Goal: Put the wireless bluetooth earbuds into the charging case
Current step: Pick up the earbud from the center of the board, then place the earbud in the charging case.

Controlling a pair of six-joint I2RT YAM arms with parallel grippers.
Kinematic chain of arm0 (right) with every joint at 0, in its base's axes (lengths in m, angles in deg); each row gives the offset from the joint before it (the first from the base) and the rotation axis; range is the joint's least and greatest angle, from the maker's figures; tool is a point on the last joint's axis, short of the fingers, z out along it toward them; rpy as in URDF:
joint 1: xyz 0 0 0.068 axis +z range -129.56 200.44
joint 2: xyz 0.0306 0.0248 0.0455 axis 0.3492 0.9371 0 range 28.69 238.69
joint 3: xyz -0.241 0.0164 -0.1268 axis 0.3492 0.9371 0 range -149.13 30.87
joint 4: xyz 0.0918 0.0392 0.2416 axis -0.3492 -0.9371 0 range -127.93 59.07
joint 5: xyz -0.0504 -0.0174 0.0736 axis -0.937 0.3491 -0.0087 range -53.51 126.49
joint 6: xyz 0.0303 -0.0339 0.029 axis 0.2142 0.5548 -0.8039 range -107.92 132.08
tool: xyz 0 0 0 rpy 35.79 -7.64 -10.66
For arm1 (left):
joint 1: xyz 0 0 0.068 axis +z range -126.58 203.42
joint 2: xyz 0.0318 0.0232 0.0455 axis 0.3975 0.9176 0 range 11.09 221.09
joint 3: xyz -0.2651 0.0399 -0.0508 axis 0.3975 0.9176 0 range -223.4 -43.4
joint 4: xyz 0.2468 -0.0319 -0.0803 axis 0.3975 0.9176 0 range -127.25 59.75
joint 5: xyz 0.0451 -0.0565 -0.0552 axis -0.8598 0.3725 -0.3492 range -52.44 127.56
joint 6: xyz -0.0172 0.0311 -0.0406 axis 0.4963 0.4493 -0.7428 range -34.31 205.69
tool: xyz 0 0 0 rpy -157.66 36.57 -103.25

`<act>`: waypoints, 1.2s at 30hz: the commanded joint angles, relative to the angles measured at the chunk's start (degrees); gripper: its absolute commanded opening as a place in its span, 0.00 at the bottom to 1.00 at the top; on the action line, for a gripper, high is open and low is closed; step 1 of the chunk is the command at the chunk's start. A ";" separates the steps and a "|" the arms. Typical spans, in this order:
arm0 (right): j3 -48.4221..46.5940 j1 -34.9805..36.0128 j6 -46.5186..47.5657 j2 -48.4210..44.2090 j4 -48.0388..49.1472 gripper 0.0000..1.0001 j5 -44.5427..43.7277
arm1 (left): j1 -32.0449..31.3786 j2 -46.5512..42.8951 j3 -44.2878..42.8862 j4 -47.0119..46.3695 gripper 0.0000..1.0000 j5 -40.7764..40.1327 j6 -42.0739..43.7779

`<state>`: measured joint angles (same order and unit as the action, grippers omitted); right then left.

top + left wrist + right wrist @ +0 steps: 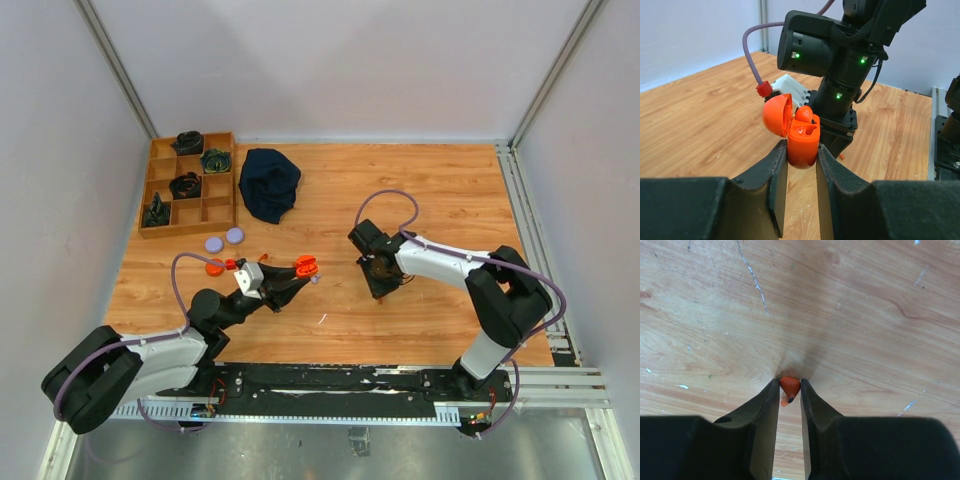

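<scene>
The orange charging case (pixel 802 142) is grasped between the left jaws and is held up off the desk (pixel 420 200) near its middle. Its round lid (pixel 776 116) is swung open to one side. An orange form is seen standing up inside the open case, but whether this is a seated earbud or part of the case's moulding cannot be told.

To the right of the case, and apart from it, the right jaws are lowered to the desk and are clenched on a small orange earbud (pixel 789 386), which is pinched between their tips right at the wood. It cannot be told whether it has been lifted clear of the surface.

The task is therefore judged to be in an early to middle stage. The case is opened and presented, and one earbud is gripped. Nothing is shown being placed into the case. The gripped earbud remains to be carried leftward to the open case and pressed into its seat. Any other earbud is yet to be fetched.

On the left part of the desk two lavender discs (pixel 225 240) and an orange disc (pixel 214 268) are seen lying. At the far left a wooden tray (pixel 160 230) and a dark cloth (pixel 270 183) are set, well apart from the work.
</scene>
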<state>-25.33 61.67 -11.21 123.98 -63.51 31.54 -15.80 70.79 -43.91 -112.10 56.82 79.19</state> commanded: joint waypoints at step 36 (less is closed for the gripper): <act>-4.72 26.49 20.98 -33.27 23.46 0.22 -15.12 | -0.34 4.62 -5.53 -6.10 0.00 0.74 2.76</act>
<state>-31.04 85.14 4.90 92.99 -49.50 18.60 -15.80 75.01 -47.56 -114.74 56.80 81.81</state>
